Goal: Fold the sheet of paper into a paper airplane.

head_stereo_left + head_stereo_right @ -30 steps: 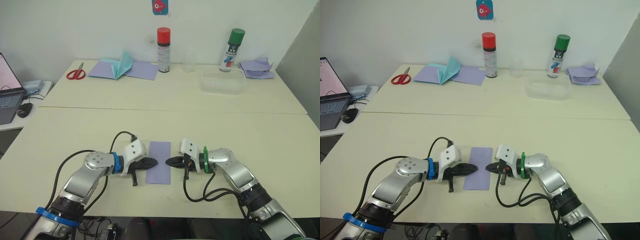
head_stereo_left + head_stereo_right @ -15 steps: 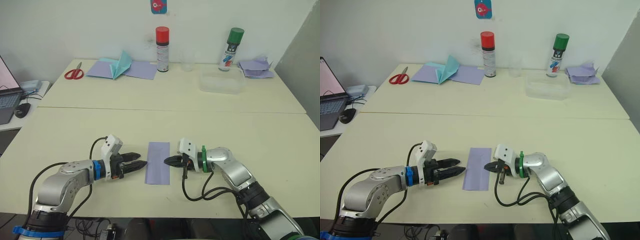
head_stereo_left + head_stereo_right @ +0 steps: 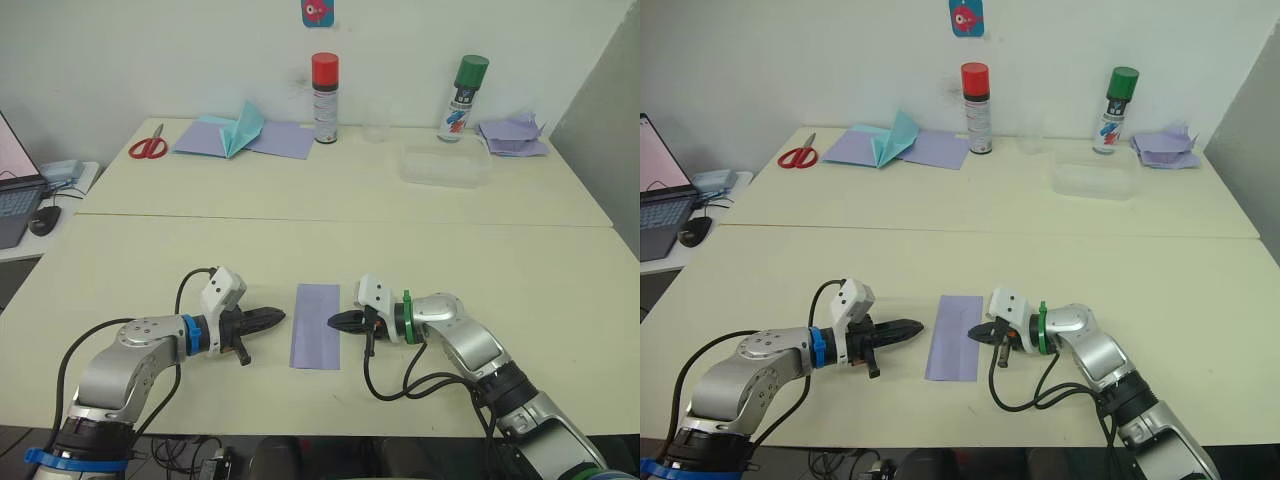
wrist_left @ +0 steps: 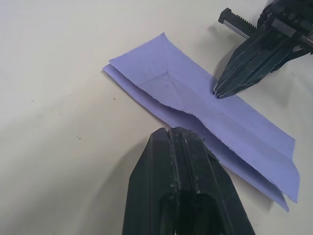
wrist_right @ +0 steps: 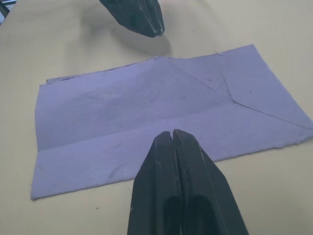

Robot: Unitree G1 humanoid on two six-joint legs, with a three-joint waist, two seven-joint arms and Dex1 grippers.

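Left eye view shows the sheet of paper (image 3: 317, 325) lying folded and flat on the bench (image 3: 480, 260), between both hands. The left hand (image 3: 277, 316), fingers pressed together, rests just beside its edge without touching. The right hand (image 3: 333, 321), also pressed together, touches the opposite edge.

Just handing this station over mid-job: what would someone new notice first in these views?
The folded sheet of paper lies flat on the near table, a long lavender strip with creases, between the two hands. The left hand points at it from one side, fingers shut and just short of its edge; the right hand is shut too, its tip at the opposite edge. At the far table's back stand a red-capped spray can and a green-capped one.
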